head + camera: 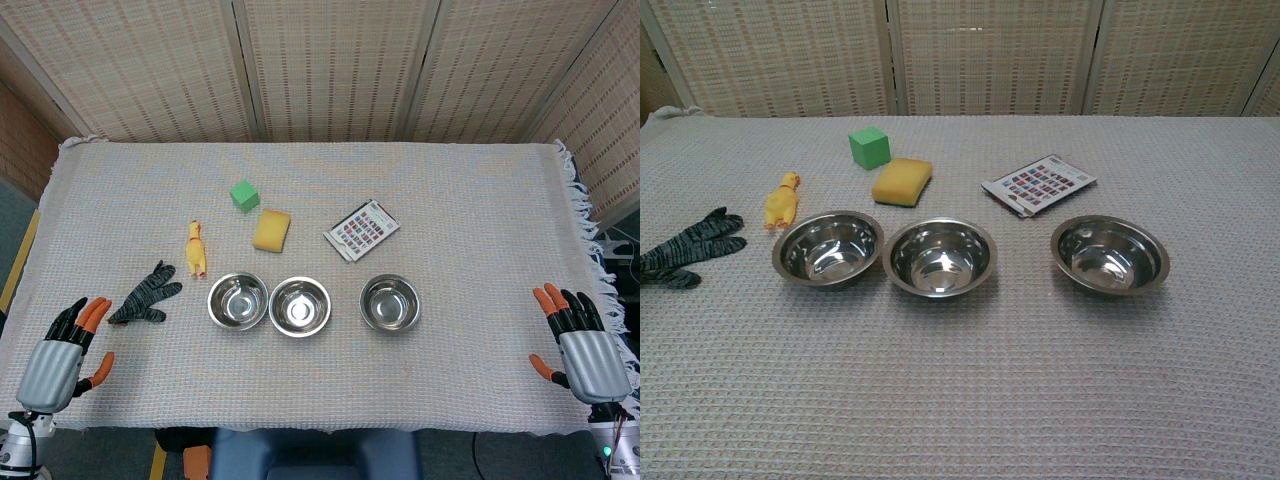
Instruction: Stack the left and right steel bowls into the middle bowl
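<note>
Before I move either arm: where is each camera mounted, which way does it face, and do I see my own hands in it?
Head view: high above the near table edge, looking steeply down on the whole cloth; the left hand and right hand show at the bottom corners, both holding nothing.
Chest view: lower, looking forward across the table toward the screen; no part of the robot shows.
Shared: left bowl, middle bowl, right bowl, none stacked, plus glove, duck, sponge, cube and card.

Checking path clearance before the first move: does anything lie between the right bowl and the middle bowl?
Nothing visible does. Between the right bowl and the middle bowl is only bare cloth; the card lies farther back.
</note>
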Robot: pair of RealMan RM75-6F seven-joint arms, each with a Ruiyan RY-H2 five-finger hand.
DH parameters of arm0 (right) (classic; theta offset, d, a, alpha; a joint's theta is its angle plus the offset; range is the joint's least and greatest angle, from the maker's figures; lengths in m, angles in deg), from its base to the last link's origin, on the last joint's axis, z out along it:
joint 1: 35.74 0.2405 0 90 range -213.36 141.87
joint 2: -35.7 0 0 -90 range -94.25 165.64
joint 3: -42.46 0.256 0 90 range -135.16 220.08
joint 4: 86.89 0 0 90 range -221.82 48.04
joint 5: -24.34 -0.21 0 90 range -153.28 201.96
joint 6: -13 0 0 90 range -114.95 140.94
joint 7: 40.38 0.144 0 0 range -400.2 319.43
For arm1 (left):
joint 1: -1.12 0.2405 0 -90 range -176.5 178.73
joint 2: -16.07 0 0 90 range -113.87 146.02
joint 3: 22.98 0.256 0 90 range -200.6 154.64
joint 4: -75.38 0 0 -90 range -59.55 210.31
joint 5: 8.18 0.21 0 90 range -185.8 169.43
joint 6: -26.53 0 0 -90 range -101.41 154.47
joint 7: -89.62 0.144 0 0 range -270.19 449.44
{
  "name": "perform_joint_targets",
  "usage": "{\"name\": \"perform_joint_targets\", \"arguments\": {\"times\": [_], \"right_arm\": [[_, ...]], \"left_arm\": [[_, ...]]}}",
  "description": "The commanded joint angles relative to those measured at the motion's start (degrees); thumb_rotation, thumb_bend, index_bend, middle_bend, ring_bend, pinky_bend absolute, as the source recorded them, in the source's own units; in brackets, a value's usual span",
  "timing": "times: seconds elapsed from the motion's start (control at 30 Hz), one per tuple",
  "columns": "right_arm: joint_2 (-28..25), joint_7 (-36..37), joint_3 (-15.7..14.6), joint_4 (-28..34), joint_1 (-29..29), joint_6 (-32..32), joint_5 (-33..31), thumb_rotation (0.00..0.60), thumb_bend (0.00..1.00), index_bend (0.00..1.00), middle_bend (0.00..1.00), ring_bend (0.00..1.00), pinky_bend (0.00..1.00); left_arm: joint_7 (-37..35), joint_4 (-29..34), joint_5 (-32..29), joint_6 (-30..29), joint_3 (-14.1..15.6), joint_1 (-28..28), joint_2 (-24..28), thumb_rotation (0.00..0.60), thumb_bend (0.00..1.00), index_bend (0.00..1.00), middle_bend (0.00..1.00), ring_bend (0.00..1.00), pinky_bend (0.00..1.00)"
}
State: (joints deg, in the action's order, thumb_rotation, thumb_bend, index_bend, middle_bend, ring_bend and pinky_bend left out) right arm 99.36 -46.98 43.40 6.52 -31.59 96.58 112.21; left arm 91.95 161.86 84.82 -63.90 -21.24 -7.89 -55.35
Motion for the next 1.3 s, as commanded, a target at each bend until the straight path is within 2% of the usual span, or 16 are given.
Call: {"name": "perform_joint_targets", "arguments": {"times": [0.03, 0.17, 0.33, 0.53, 0.83, 1.0, 1.1, 1.2, 1.3], "right_arm": [[0.1, -0.1, 0.0, 0.3, 0.0, 0.2, 0.2, 0.6, 0.12, 0.0, 0.0, 0.0, 0.0], [0.5, -0.3, -0.1, 0.4, 0.0, 0.5, 1.0, 0.6, 0.12, 0.0, 0.0, 0.0, 0.0], [1.0, -0.7, -0.1, 0.1, 0.7, -1.4, 0.2, 0.6, 0.12, 0.0, 0.0, 0.0, 0.0], [0.9, -0.1, 0.1, -0.2, 1.2, -2.8, -0.9, 0.6, 0.12, 0.0, 0.0, 0.0, 0.0], [0.3, 0.2, 0.1, 0.0, 1.2, -3.6, -1.9, 0.6, 0.12, 0.0, 0.0, 0.0, 0.0], [-0.1, 0.5, 0.0, 0.2, 1.3, -3.9, -2.1, 0.6, 0.12, 0.0, 0.0, 0.0, 0.0], [-0.2, 0.7, 0.1, 0.1, 1.4, -4.2, -2.4, 0.6, 0.12, 0.0, 0.0, 0.0, 0.0], [-0.2, 0.7, 0.2, 0.0, 1.5, -4.5, -2.7, 0.6, 0.12, 0.0, 0.0, 0.0, 0.0], [-0.2, 0.6, 0.3, 0.0, 1.6, -4.6, -3.0, 0.6, 0.12, 0.0, 0.0, 0.0, 0.0]], "left_arm": [[-1.5, -2.5, 3.0, -0.3, 0.4, -0.7, -2.7, 0.6, 0.41, 0.03, 0.07, 0.0, 0.12], [0.3, -6.4, 6.4, 3.3, 1.7, -2.8, -7.7, 0.6, 0.41, 0.08, 0.06, 0.0, 0.12], [7.4, -12.9, 6.5, 8.8, 0.0, -6.3, -16.8, 0.6, 0.41, 0.13, 0.03, 0.0, 0.12], [11.4, -20.1, 6.6, 11.3, -1.6, -9.3, -24.8, 0.6, 0.41, 0.15, 0.03, 0.0, 0.11], [10.4, -33.6, 3.5, 15.1, -4.6, -13.7, -33.5, 0.6, 0.41, 0.27, 0.07, 0.0, 0.11], [5.6, -41.7, 3.7, 13.6, -4.8, -15.2, -38.0, 0.6, 0.41, 0.34, 0.12, 0.0, 0.11], [1.0, -47.3, 4.1, 10.8, -5.2, -16.3, -41.2, 0.6, 0.41, 0.45, 0.17, 0.03, 0.12], [-3.5, -52.7, 4.5, 7.3, -5.4, -16.9, -44.4, 0.6, 0.42, 0.65, 0.27, 0.08, 0.13], [-8.5, -57.4, 4.8, 3.5, -5.3, -17.3, -47.1, 0.6, 0.48, 0.78, 0.34, 0.13, 0.15]]}}
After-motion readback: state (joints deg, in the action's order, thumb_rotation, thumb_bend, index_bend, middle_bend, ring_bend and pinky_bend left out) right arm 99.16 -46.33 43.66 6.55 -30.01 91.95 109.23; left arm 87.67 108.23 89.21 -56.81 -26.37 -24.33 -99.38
